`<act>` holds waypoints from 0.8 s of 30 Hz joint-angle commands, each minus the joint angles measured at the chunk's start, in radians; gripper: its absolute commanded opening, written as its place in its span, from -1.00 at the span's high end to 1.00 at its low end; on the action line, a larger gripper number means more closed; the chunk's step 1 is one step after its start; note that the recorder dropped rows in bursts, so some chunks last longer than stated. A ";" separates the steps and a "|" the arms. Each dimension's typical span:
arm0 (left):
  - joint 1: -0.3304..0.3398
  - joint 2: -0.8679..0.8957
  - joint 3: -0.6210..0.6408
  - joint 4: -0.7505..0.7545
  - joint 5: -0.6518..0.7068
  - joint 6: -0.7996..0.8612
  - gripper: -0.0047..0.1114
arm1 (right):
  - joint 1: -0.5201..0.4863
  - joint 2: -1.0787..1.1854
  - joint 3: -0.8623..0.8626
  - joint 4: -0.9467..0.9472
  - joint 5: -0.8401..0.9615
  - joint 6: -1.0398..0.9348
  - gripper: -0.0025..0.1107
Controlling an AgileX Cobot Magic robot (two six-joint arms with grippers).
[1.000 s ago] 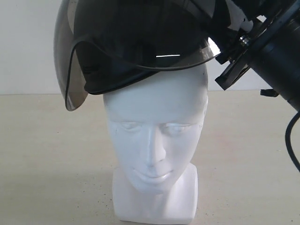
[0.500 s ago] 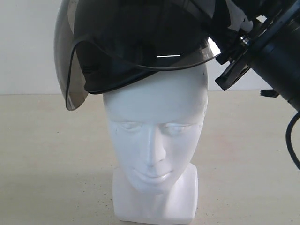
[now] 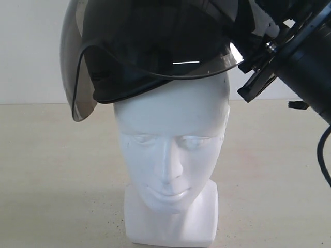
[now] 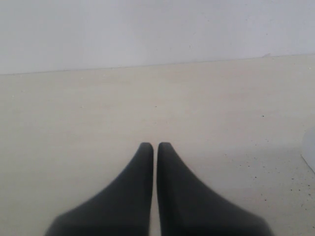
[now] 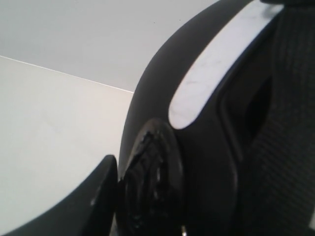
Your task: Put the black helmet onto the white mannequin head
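Barely shifted, black helmet [image 3: 155,46] tilts over white mannequin head [image 3: 170,144], right gripper [image 3: 252,61] clamping rim.

Exterior: faces the head [image 3: 173,139] front-on, close, at face height. Left wrist: looks low across the table [image 4: 98,108]. Right wrist: hugs the helmet [image 5: 157,83], shared with exterior.

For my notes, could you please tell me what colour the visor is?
The visor on the helmet is smoky translucent grey, clearest in the exterior view.
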 commanded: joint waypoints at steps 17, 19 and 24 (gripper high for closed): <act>-0.006 -0.004 0.003 0.003 0.001 0.001 0.84 | -0.018 0.012 0.097 -0.023 0.128 -0.073 0.96; -0.006 -0.004 0.003 0.003 0.001 0.001 0.84 | -0.018 0.012 0.097 -0.028 0.124 -0.073 0.96; -0.006 -0.004 0.003 0.003 0.001 0.001 0.84 | -0.018 0.012 0.097 -0.028 0.102 -0.071 0.96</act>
